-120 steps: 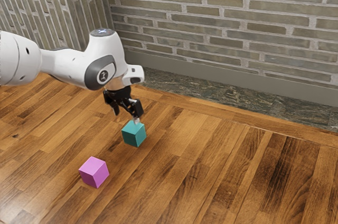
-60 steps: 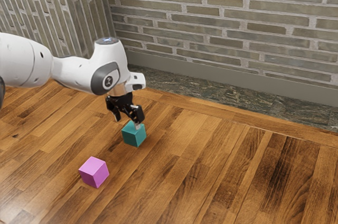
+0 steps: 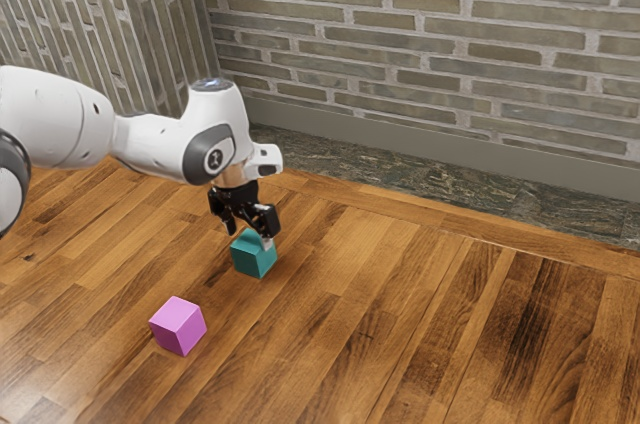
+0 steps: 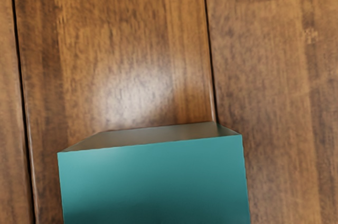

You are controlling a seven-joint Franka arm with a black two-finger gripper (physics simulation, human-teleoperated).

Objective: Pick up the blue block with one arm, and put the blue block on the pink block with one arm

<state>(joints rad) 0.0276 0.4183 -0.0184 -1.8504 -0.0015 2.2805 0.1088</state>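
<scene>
**Exterior view.** My gripper [image 3: 248,227] hangs directly over the blue block [image 3: 253,256], which renders as teal and sits flat on the wooden tabletop [image 3: 430,324]. My fingers stand apart, their tips about level with the block's top edge, and they clamp nothing. The pink block [image 3: 178,325] rests on the same surface, nearer the camera and toward the exterior view's left. It is well apart from the blue one, and its top is bare. Step in hand, as I judge it: the approach for the grasp, with the pick-up not yet done. The next move calls for lowering until the fingers straddle two opposite faces, then closing squarely.

**Wrist view.** The blue block [image 4: 153,182] lies just under my hand, with its top face and one side face visible against the wooden tabletop [image 4: 132,49]. This view adds the block's alignment: its edges run nearly square to the plank seams. The exterior view supplies the pink block's position and my finger spacing.
</scene>
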